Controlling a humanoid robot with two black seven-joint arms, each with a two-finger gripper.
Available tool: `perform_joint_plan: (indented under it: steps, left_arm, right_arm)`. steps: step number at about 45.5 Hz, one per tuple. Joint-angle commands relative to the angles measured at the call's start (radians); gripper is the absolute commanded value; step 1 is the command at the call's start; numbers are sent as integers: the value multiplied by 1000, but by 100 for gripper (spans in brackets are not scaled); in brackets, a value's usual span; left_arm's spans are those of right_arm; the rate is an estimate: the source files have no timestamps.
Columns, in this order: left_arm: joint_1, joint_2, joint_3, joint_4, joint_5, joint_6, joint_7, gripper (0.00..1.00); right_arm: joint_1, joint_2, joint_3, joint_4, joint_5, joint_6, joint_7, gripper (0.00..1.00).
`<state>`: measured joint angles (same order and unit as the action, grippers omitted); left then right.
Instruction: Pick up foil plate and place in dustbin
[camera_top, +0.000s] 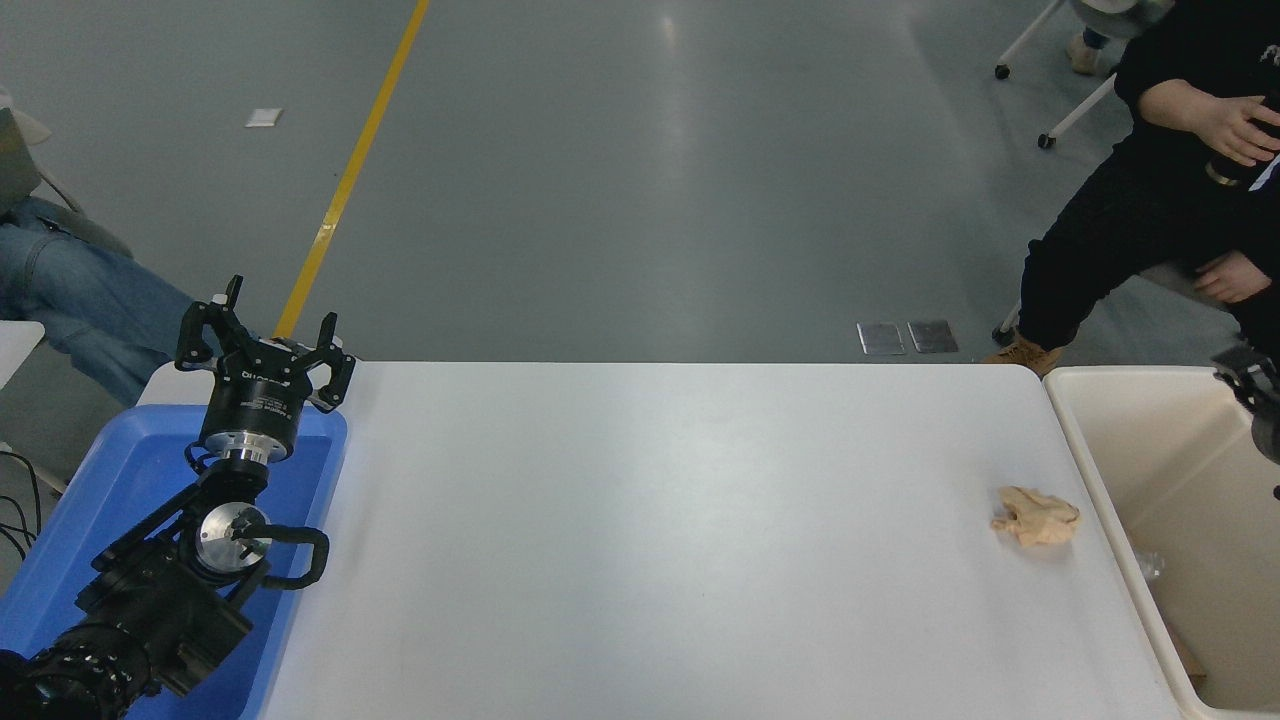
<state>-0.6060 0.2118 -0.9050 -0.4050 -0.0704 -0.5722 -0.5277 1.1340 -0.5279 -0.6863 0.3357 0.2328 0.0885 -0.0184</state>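
Barely visible foil plate (1150, 566) inside dustbin (1100, 470), below right gripper (1245, 385)

Grey glossy floor (640, 180) w/ yellow line (350, 170); white table (650, 540).

A white surface (650, 520) with rounded far corners fills the lower middle of the view. Toward its 3 o'clock edge lies a small crumpled tan paper wad (1036, 516), alone and close to the dustbin's rim. At the 9 o'clock edge a blue plastic tub (110, 490) sits against the surface. Just past the 3 o'clock edge stands the cream dustbin (1085, 420), its rim beside the surface's edge.
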Motion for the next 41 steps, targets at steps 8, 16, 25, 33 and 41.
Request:
perform_joint_plan:
  steps: [8,16,25,33,41]
  left_arm:
    - [-1,0,0,0,0,0,0,99]
    - [-1,0,0,0,0,0,0,99]
    - [0,0,2,0,0,0,0,99]
    - [0,0,2,0,0,0,0,99]
    - [-1,0,2,0,0,0,0,99]
  right_arm:
    - [340,104,-16,324,-231,96,-3,100]
    - [461,143,-127,497,-293,155,-5,100]
    - [630,141,-225,657,-290,322,-5,100]
    - [786,117,-305,818,-290,425,-5,100]
    - [906,88,-349,944,-300,490,-6,100]
